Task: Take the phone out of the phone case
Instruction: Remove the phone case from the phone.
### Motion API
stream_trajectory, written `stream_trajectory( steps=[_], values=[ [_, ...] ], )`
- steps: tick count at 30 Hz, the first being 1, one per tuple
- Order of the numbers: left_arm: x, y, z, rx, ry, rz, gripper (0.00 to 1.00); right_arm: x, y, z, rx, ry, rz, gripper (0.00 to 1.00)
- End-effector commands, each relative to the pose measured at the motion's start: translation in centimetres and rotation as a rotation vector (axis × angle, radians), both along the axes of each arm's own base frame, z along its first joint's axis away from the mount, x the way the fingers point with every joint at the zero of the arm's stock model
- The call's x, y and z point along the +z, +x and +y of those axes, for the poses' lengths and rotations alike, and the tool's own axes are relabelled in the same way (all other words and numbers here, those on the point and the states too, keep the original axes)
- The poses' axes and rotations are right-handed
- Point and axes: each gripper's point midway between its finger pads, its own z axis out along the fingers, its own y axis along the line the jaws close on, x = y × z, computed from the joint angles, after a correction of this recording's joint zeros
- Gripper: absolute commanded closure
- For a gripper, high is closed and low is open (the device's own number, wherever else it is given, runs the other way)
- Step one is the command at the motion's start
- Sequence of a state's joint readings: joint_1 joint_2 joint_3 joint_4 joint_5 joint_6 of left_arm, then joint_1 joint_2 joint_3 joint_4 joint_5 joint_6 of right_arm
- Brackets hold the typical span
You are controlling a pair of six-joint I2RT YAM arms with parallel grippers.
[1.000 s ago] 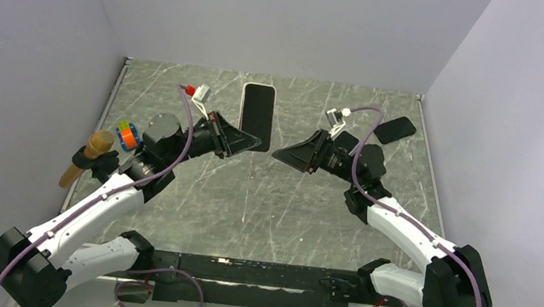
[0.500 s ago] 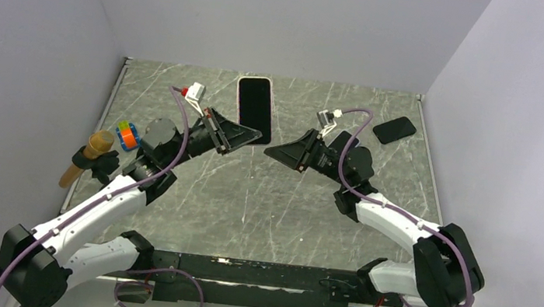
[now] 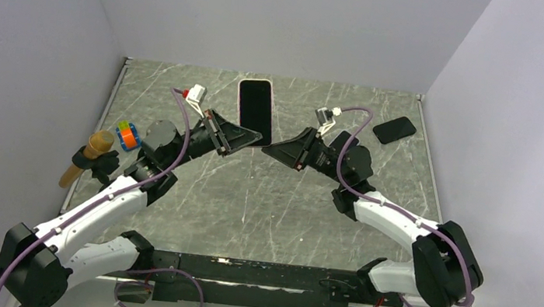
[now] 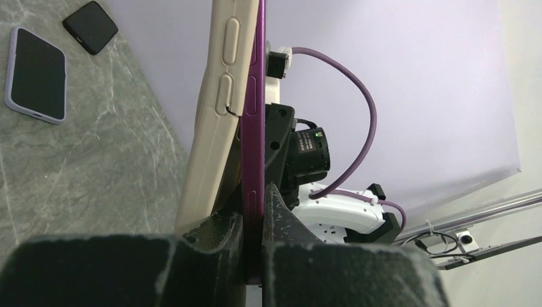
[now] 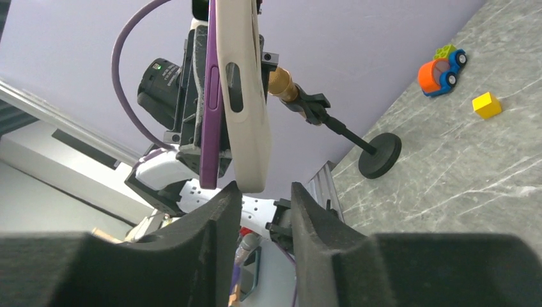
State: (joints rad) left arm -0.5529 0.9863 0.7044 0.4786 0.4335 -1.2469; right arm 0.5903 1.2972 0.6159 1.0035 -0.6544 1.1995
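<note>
The room is a plain box of pale walls around a grey marbled table [image 3: 248, 197], and my two arms meet over its middle. A few stray things lie well clear of the work: a toy car [image 3: 127, 136] at the left, a small dark phone [image 3: 395, 129] at the far right, and a spare handset [image 4: 38, 73] flat on the marble.

The phone [image 3: 254, 111] is off the table, pinched by its near end in my left claw [image 3: 253, 140], which is clamped tight on the purple edge. Its long axis runs on from those fingers, up and toward the far wall.

The cream phone case [image 5: 246, 96] hangs on the phone's back, and its near end gapes away from the purple body.

What matters is that loose end. It lies straight ahead of my right claw [image 5: 262, 192], which comes in from the right. The case's tip sits between the two fingers, nearer the left one, and the jaws stand apart around it without pinching. I judge the next move to be closing on the case alone and peeling it rightward, away from the phone.
</note>
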Motion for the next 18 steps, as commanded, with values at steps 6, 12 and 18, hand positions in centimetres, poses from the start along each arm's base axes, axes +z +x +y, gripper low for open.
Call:
stream_trajectory(
  steps=[6, 12, 18],
  values=[
    [3.2, -1.4, 0.6, -0.021, -0.084, -0.115, 1.00, 2.7, 0.3, 0.3, -0.020, 0.064, -0.100, 0.67],
    [2.7, -1.5, 0.3, -0.050, -0.087, -0.097, 1.00, 3.0, 0.4, 0.8, -0.010, 0.068, -0.109, 0.64],
    [2.2, -1.6, 0.2, -0.052, -0.083, -0.098, 1.00, 3.1, 0.1, 1.2, 0.001, 0.077, -0.118, 0.80]
  ],
)
